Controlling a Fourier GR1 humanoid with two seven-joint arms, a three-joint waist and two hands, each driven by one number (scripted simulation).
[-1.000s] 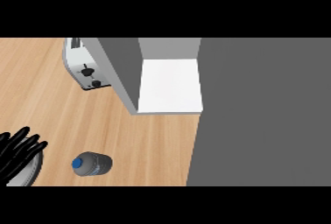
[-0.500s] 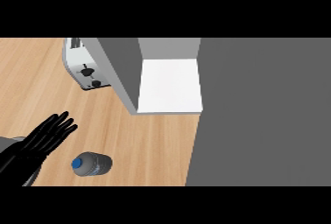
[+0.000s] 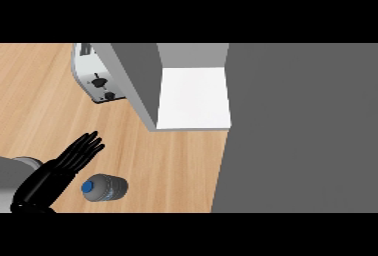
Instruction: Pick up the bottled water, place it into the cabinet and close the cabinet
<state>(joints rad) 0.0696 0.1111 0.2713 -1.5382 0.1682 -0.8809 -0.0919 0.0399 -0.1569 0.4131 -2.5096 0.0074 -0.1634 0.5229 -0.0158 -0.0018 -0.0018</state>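
Our left hand is open, fingers straight, just left of the bottle. The bottle stands on the near counter; the cabinet lies farther off, to its right.

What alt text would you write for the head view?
The robot's left hand, fingers straight, is just left of a blue-capped water bottle on a wooden counter. Farther back stand a toaster and an open cabinet with a white floor.

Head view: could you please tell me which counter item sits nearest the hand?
The blue-capped bottle, right beside the open left hand; the toaster stands farther off by the cabinet.
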